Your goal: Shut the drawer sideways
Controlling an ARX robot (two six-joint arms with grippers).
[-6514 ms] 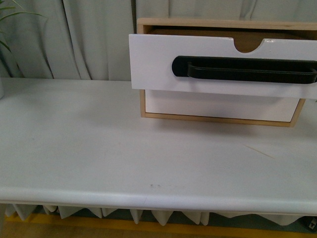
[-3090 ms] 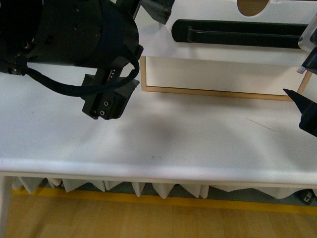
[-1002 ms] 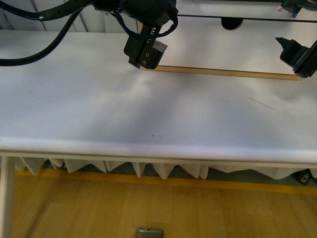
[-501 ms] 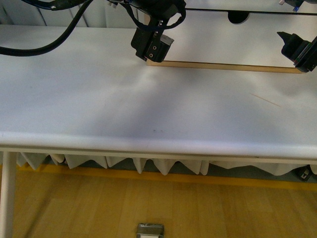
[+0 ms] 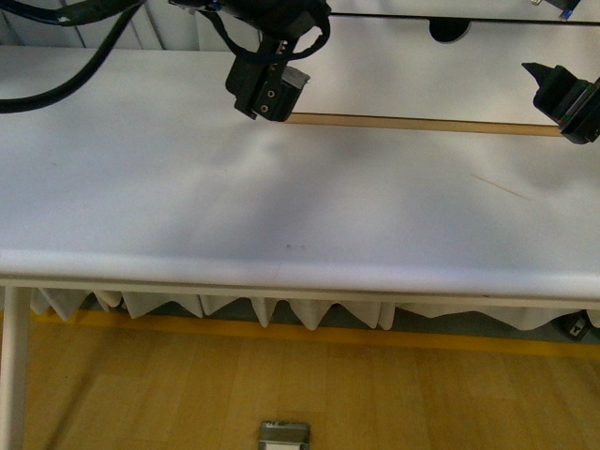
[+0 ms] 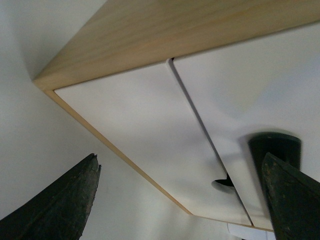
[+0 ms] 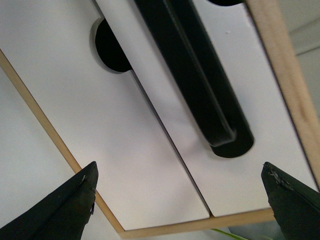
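Observation:
The drawer (image 7: 240,175) has a white front with a long black bar handle (image 7: 195,75) and sits in a light wood cabinet (image 6: 150,30). It also shows in the left wrist view (image 6: 240,90), where its front looks about level with the plain white lower front (image 6: 135,120). In the front view only the lower front (image 5: 403,75) shows. My left gripper (image 5: 265,94) (image 6: 181,159) is open and empty by the cabinet's lower left corner. My right gripper (image 5: 558,89) (image 7: 179,167) is open and empty by the lower right corner.
The cabinet stands at the back of a white table (image 5: 187,187) whose front edge (image 5: 281,277) runs across the view. A thin scratch (image 5: 497,186) marks the table on the right. The wood floor and a small metal object (image 5: 284,433) lie below.
The drawer stood pulled out 6.5 s ago; now its front looks level with the lower one. Both arms have come in to the cabinet. Over the last half second my left gripper has shifted slightly left.

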